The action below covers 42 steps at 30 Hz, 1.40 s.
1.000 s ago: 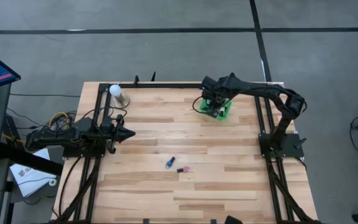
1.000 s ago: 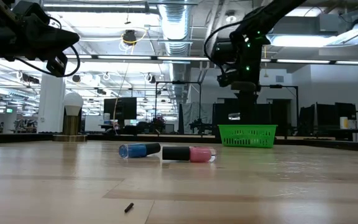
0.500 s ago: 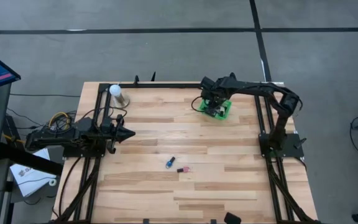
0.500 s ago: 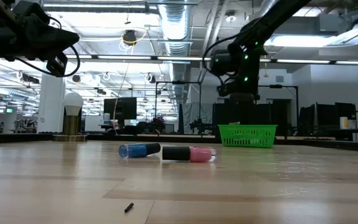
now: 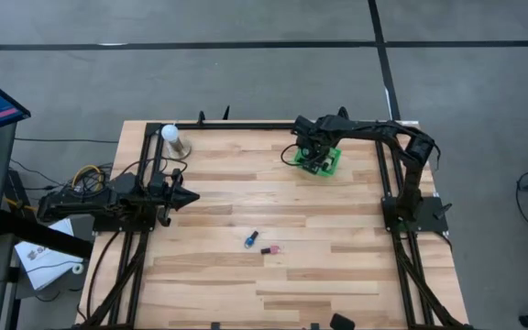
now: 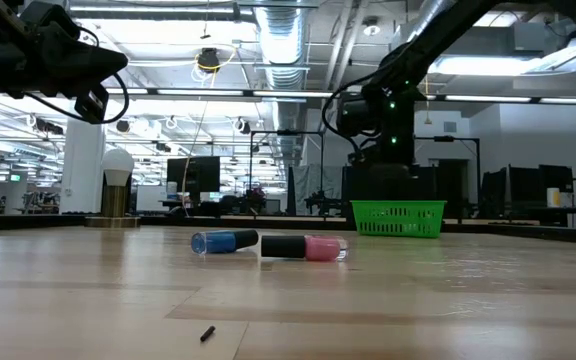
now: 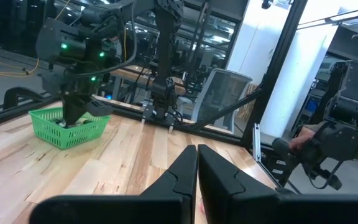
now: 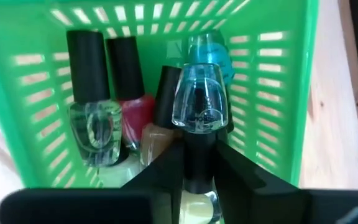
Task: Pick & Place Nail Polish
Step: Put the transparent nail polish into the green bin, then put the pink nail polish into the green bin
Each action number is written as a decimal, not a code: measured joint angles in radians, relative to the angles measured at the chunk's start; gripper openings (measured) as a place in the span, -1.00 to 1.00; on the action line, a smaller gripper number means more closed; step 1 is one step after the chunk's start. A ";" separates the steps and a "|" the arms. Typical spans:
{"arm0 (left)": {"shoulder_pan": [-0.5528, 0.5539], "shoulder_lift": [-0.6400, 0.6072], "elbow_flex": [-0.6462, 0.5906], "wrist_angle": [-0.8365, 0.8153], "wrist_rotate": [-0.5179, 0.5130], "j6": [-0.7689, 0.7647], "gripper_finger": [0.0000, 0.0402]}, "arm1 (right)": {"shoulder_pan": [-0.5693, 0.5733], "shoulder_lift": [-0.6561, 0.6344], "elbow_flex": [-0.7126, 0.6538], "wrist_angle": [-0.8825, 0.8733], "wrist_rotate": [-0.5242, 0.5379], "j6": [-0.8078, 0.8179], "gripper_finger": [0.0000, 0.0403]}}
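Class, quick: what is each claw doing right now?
Left claw: shut, empty, waiting at the table's left edge.
Right claw: over the green basket, letting go of a clear nail polish bottle's dark cap.

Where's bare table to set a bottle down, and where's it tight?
Free: the wide planks between the green basket and the two loose bottles, blue and pink; also the near strip below them. Tight: the basket, packed with bottles, right gripper over it; the far-left corner by the white ball-topped stand.
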 joint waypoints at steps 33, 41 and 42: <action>0.000 0.000 0.000 0.000 0.000 0.000 -0.96 | 0.202 -0.003 0.645 -0.260 -0.014 -0.038 0.19; 0.000 0.000 0.000 0.000 0.000 0.000 -0.96 | 0.383 -0.003 0.726 -0.252 -0.014 -0.042 0.19; 0.000 0.000 0.000 0.000 0.000 0.000 -0.96 | 0.408 -0.003 0.727 -0.249 -0.014 -0.036 0.19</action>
